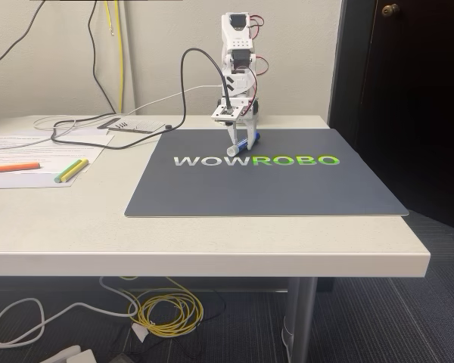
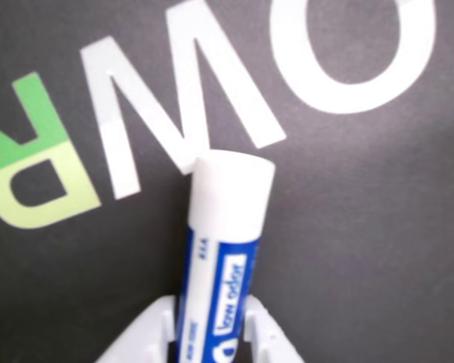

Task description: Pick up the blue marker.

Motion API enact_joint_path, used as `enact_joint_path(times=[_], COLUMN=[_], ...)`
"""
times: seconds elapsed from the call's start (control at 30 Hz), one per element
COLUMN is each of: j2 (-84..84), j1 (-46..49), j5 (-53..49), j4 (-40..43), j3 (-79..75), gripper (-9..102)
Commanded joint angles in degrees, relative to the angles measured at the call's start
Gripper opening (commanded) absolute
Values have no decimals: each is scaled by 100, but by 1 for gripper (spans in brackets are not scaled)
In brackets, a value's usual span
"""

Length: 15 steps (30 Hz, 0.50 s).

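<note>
While the white two-finger jaws (image 1: 240, 144) are clenching around the short, thick blue marker with its white plastic barrel and blue label (image 2: 221, 280), the barrel is sitting between them at about its middle, white butt end pointing toward twelve o'clock in the wrist view. In the fixed view the marker (image 1: 247, 141) is sticking out toward eight o'clock of the jaws, tilted, low over the mat or just touching it; which, I cannot tell. It is looking light and stiff, but the smooth round plastic is likely slippery, so a hold near the middle, square across the barrel, seems safest against it swivelling. Beneath it is lying the dark grey rectangular mat with white and green lettering (image 1: 287, 189), flat and matte. The pale worktop (image 1: 212, 242) is carrying, around nine o'clock of the mat, an orange highlighter (image 1: 13, 167) and yellow and green pens (image 1: 72, 171) on white papers (image 1: 38, 144), well apart from the jaws.
</note>
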Motion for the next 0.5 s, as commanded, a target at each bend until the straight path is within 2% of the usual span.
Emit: enact_joint_path(times=[0.0,0.27,0.47], j2=[44,167,1099], j1=[-35,-35,-35], j5=[44,220,1020], j4=[-62,-123,53], j3=[-18,-18,-132], gripper=[8,6,6])
